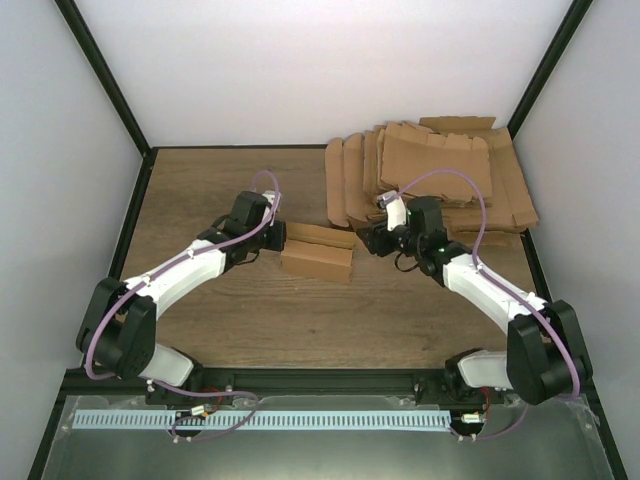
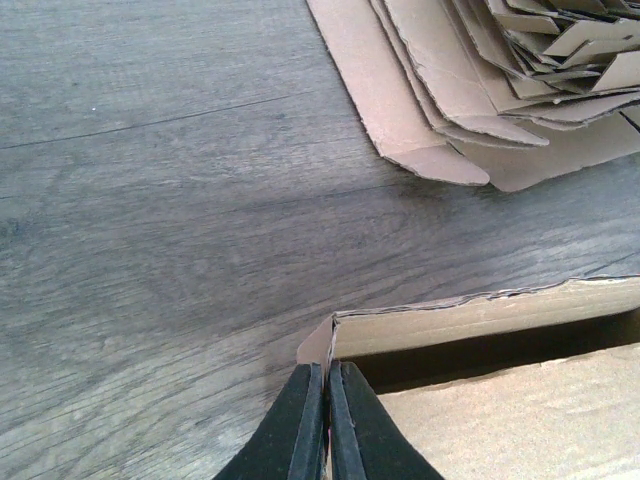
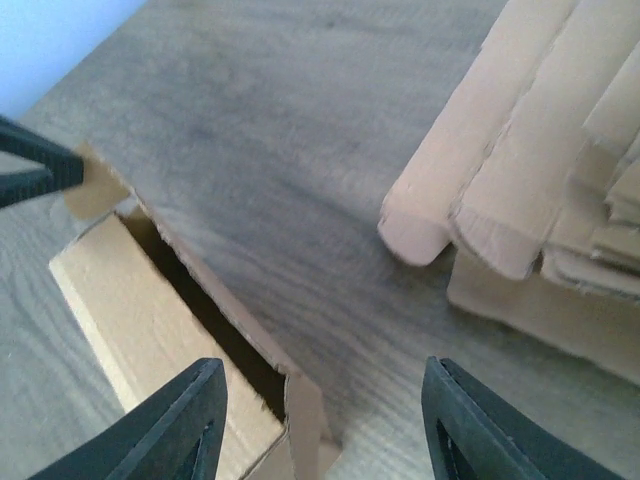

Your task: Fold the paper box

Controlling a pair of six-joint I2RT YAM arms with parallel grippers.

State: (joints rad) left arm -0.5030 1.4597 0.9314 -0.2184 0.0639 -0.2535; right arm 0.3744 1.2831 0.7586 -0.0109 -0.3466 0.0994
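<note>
The paper box [image 1: 318,255] is a small brown oblong, partly folded, lying mid-table between the two arms. My left gripper [image 1: 272,238] is shut on the box's left end flap; in the left wrist view the fingertips [image 2: 327,385] pinch the thin cardboard flap [image 2: 318,343], with the box's open top [image 2: 480,345] running right. My right gripper [image 1: 372,240] is open just right of the box. In the right wrist view its fingers [image 3: 185,425] straddle the box's right end corner flap [image 3: 305,405], and the box [image 3: 150,330] extends away to the left.
A pile of flat brown cardboard blanks [image 1: 430,175] lies at the back right, close behind my right gripper; it also shows in the left wrist view [image 2: 480,80] and the right wrist view [image 3: 540,170]. Wooden tabletop [image 1: 200,190] spreads at the left, with enclosure walls around.
</note>
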